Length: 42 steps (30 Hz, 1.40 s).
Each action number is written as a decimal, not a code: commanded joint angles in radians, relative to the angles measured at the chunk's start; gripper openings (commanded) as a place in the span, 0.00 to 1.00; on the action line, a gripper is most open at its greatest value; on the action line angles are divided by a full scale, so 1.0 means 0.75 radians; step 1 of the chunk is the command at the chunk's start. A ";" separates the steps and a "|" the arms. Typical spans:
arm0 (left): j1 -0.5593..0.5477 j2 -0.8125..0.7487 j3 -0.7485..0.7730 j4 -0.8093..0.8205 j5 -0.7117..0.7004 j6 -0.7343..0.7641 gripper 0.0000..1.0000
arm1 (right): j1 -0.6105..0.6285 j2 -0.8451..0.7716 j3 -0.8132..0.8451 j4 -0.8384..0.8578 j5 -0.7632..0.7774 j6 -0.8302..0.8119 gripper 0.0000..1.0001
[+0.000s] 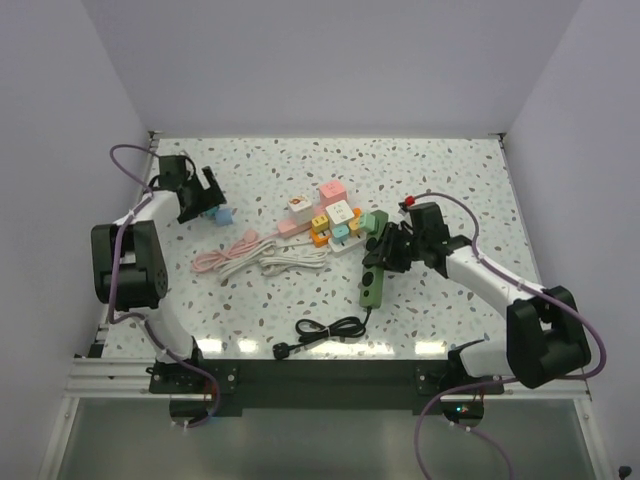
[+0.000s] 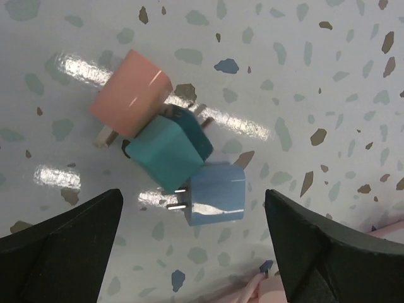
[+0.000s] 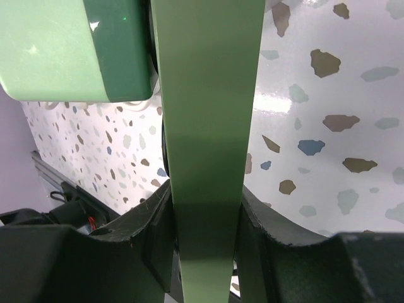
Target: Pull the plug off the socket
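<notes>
A green power strip (image 1: 375, 282) lies right of centre with a pale green plug (image 1: 374, 222) at its far end. My right gripper (image 1: 386, 250) is shut on the strip across its width. In the right wrist view the strip (image 3: 208, 113) runs up between the fingers (image 3: 136, 243) and the green plug (image 3: 69, 50) sits at top left. My left gripper (image 1: 203, 197) is open at the far left, over three loose plugs. The left wrist view shows them as pink (image 2: 129, 95), teal (image 2: 167, 148) and blue (image 2: 216, 192); the gripper (image 2: 192, 252) touches none.
A cluster of pink, white, orange and green adapters (image 1: 328, 215) lies at the centre. Pink and white cables (image 1: 255, 255) lie to its left. The strip's black cord (image 1: 325, 330) coils near the front edge. White walls close in the table.
</notes>
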 commanded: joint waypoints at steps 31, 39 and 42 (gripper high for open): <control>-0.949 -0.183 -0.025 0.447 0.405 -0.393 0.90 | 0.186 0.150 0.269 -0.097 0.031 -0.126 0.00; -0.990 -0.142 -0.032 0.396 0.368 -0.401 0.61 | 0.188 0.146 0.285 -0.076 0.058 -0.093 0.00; -0.992 -0.142 -0.037 0.394 0.370 -0.397 0.50 | 0.190 0.146 0.281 -0.048 0.042 -0.083 0.00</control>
